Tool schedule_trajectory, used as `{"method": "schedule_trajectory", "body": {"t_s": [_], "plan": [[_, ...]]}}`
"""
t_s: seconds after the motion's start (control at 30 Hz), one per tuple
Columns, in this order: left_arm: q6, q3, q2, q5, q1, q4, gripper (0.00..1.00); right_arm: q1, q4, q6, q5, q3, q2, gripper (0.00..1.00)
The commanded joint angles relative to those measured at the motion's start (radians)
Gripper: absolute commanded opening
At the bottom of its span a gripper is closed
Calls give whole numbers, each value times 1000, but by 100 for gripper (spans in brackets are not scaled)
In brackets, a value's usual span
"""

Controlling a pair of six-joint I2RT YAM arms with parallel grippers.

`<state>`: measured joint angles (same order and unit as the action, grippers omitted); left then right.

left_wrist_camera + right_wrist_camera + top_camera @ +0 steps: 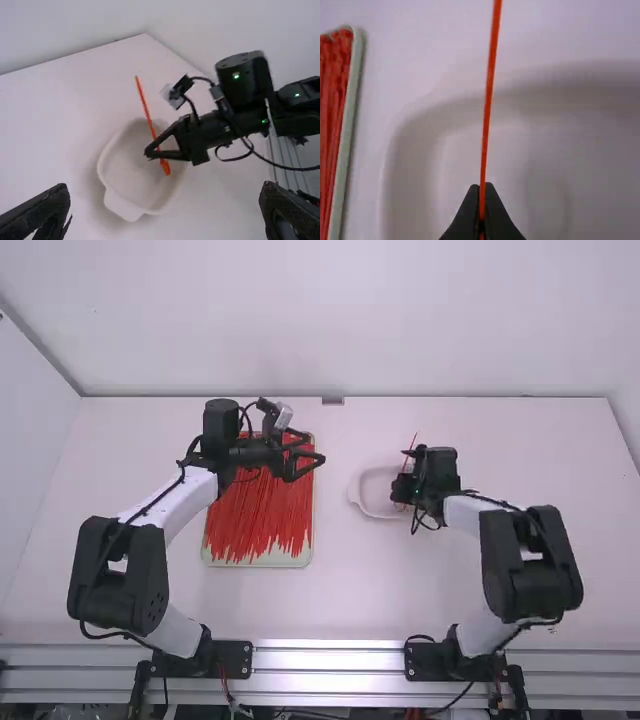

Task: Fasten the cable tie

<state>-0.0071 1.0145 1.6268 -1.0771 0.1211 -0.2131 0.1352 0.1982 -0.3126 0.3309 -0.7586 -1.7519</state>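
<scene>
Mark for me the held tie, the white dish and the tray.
tie [489,90]: right wrist view, middle of the strap.
dish [120,206]: left wrist view, near outer wall.
tray [258,563]: high view, near rim.

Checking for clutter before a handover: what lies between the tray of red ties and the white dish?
Nothing: the high view shows a bare strip of table between the tray and the dish.
</scene>
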Motion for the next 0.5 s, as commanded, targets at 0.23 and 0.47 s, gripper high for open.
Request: {"method": "schedule_trajectory", "body": {"t_s": [0.23, 0.47], "plan": [[-4, 14, -1, -29, -8, -1, 99, 21, -3, -3, -40, -65, -27, 52], [-162, 14, -6, -14, -66, 8, 99, 16, -133, 7, -32, -153, -26, 77]]}}
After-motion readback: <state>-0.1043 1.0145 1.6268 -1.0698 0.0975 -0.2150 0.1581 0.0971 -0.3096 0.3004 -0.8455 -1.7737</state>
